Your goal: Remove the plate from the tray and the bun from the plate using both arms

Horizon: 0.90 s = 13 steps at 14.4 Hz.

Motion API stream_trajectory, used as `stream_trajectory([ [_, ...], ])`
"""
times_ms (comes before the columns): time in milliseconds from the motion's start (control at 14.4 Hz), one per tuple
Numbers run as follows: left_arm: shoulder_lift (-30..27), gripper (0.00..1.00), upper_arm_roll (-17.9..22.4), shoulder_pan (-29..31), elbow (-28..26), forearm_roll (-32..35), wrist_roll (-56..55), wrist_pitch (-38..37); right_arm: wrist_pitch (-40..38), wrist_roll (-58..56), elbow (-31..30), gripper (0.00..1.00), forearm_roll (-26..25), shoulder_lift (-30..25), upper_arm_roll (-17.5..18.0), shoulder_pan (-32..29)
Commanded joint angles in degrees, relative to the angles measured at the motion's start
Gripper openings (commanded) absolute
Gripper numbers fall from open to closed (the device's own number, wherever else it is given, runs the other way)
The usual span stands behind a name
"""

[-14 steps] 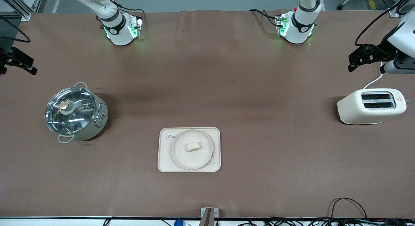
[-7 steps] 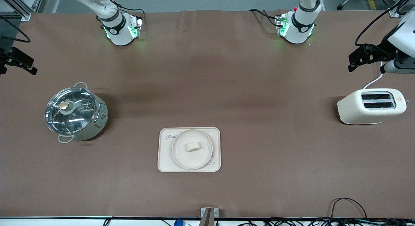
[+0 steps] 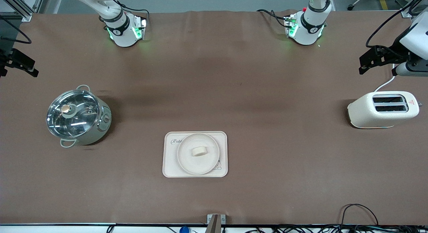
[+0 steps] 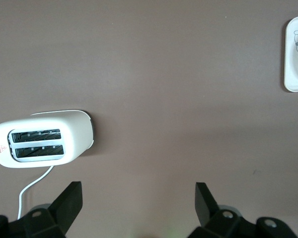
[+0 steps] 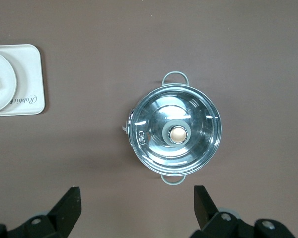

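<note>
Bun (image 3: 198, 151) is sitting at the middle of the plate (image 3: 187, 162), loose, nothing pinning it. Small pale oblong with rounded ends and a matte skin. Looks soft and light, so it's probably going to dent under a hard squeeze; I'd pinch it gently across the short axis.

Plate is lying flat in the tray (image 3: 170, 166), filling most of it and covering part of the "Rabbit" script. Round, shallow, cream, raised rim. Likely stiff and smooth, maybe slick. The rim is the only real hold, taken edge-on from the side facing the toaster (image 3: 383, 109), where a strip of tray is showing beside it. Bun may slide or roll if the plate is tipped, so keep it level or take the bun first.

Tray is cream, rectangular, rounded corners, low lip, resting on the brown matte desk (image 3: 267, 179). It's light enough that it may drag along with the plate.

Pot (image 3: 77, 117), steel with a glass lid, is standing well apart from the tray toward the right arm's end; the toaster is well apart toward the left arm's end.

Left tool (image 4: 138, 201) is hanging high over the desk near the toaster, fingers spread wide, empty. Right tool (image 5: 137, 201) is hanging high beside the pot, also spread wide and empty. Neither is near the tray; no step is started yet.
</note>
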Motion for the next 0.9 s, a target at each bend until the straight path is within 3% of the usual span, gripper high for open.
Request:
stream_trajectory([
  [0,0.3,1.0,0.1,0.2,1.1,-0.4,1.3,-1.0,-0.1,0.3,-1.8,1.0,2.8,-0.5,0.0,1.1],
  [278,0.2,1.0,0.1,0.1,1.0,-0.5,1.3,-1.0,9.0,1.5,-8.7,1.0,7.2,3.4,0.0,7.4],
  [557,0.4,1.0,0.1,0.1,1.0,-0.6,1.1,-1.0,17.3,7.2,-8.6,1.0,8.7,13.3,0.0,16.0],
  [835,0.4,1.0,0.1,0.1,1.0,-0.6,1.0,-0.9,30.1,8.2,-8.1,1.0,16.4,23.8,0.0,21.1],
])
